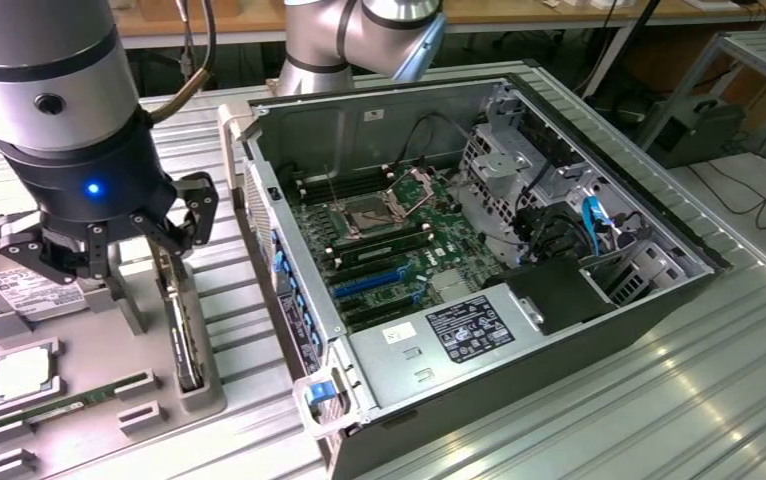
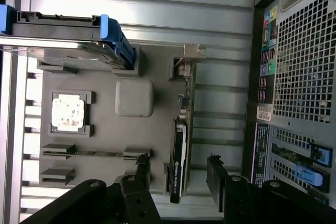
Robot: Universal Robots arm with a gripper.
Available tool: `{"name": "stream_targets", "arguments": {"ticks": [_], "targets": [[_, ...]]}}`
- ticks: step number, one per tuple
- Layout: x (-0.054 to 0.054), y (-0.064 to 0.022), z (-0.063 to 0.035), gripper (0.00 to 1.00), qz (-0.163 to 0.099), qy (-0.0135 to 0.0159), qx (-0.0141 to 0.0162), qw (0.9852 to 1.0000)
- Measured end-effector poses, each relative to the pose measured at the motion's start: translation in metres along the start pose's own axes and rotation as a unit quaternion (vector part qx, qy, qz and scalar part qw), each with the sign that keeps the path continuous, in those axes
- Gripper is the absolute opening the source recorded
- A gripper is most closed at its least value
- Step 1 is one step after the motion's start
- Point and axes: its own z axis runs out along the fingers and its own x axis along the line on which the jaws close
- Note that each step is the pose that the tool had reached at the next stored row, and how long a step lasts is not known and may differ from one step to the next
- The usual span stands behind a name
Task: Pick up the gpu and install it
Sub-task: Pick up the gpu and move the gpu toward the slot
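1. Exterior view: the jaws hang released over the grey tray (image 1: 90, 440) on the table (image 1: 703, 400), at the exterior view's left of the open case (image 1: 597, 330). The gpu (image 1: 186, 330) stands on edge in its tray slot just beneath them, not held
2. Wrist view: the gpu (image 2: 179, 161) runs edge-on between the two fingers (image 2: 140, 177), apart from both. The hard drive (image 2: 63, 40) lies well apart
3. Risk: the jaws look set over one end of the card, so a grip there may let it pivot or jam in the slot
4. Risk: the card is thin, so uneven closing could tip it, press on its parts, or let it slip
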Motion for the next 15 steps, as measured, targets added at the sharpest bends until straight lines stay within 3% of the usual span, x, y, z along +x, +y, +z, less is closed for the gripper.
{"name": "stream_targets", "arguments": {"ticks": [3,6,15], "targets": [[-0.001,-0.0005,0.0036,0.56,0.0,0.0001,0.0,1.0],[-0.002,-0.0007,0.0059,0.56,0.0,0.0023,-0.0002,1.0],[-0.002,-0.0014,0.0206,0.56,0.001,0.0023,-0.0002,1.0]]}}
